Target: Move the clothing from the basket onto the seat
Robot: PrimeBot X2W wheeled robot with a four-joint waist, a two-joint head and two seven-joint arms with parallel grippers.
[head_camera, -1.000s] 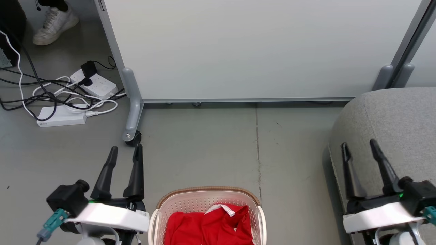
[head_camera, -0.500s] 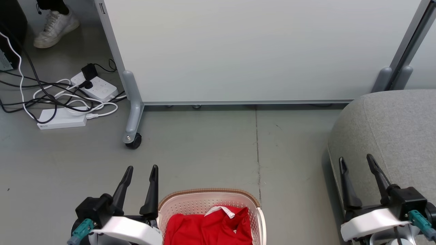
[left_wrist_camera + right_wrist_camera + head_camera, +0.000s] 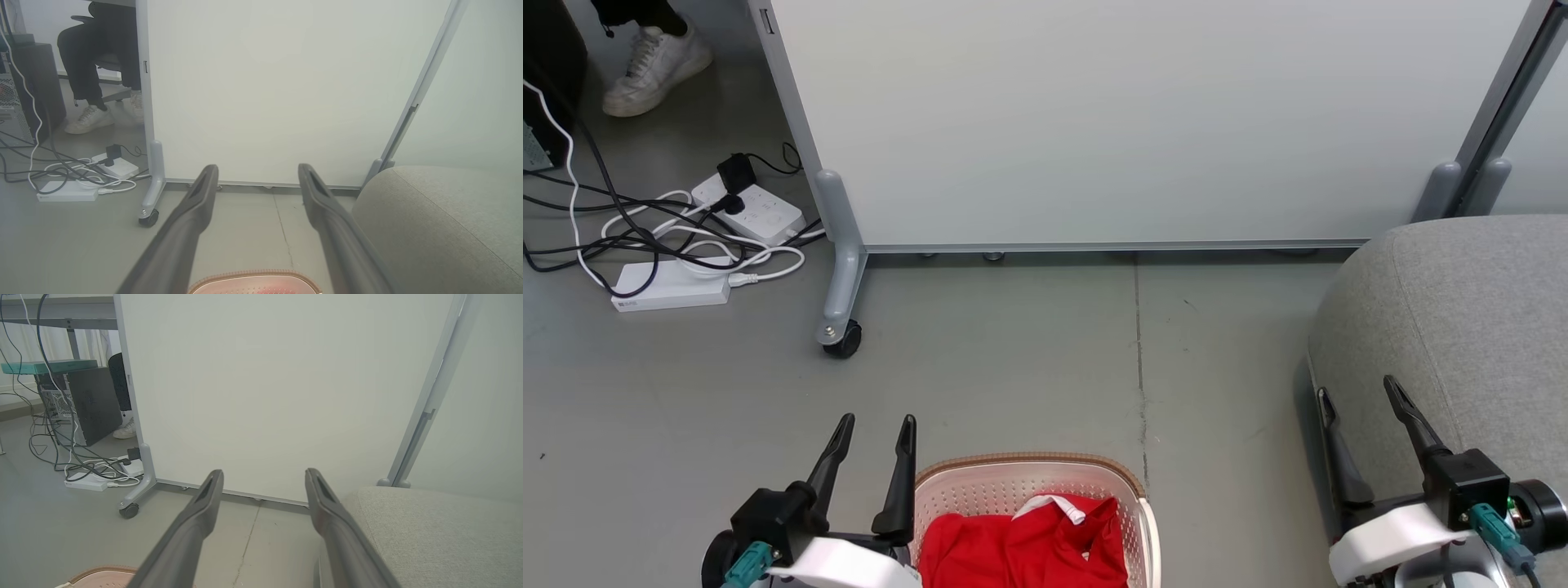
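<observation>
**Left gripper** [image 3: 878, 420]: its two dark fingers are standing apart, holding nothing and pointing away from the robot. It is hovering just beside the left wall of the basket [image 3: 1021, 460], with its inner finger lying close to the basket's far left corner. Whether that finger is touching the rim cannot be told. The clothing [image 3: 1013, 547], bright red with a white collar strip, is lying bunched inside the basket. It is sitting to the right of this gripper and nearer the robot than the fingertips. In the left wrist view, the basket's brown rim is showing at the bottom edge, low between the two fingers.

**Right gripper** [image 3: 1356, 388]: its fingers are likewise standing wide apart and gripping nothing. It is hanging well to the right of the basket, over the left edge of the seat [image 3: 1462, 310]. The clothing is lying well apart from it, on its left.

**Surroundings**: the grey upholstered seat is standing to the right of the basket, with a strip of bare floor [image 3: 1013, 359] lying between them. Beyond the basket a pale partition panel [image 3: 1135, 122] is standing upright, its castor [image 3: 843, 336] resting beyond and left of the basket. Farther left of the basket, white power strips [image 3: 670, 286] and tangled cables [image 3: 621, 237] are lying on the floor. A person's white shoe [image 3: 654, 57] is showing far beyond them.
</observation>
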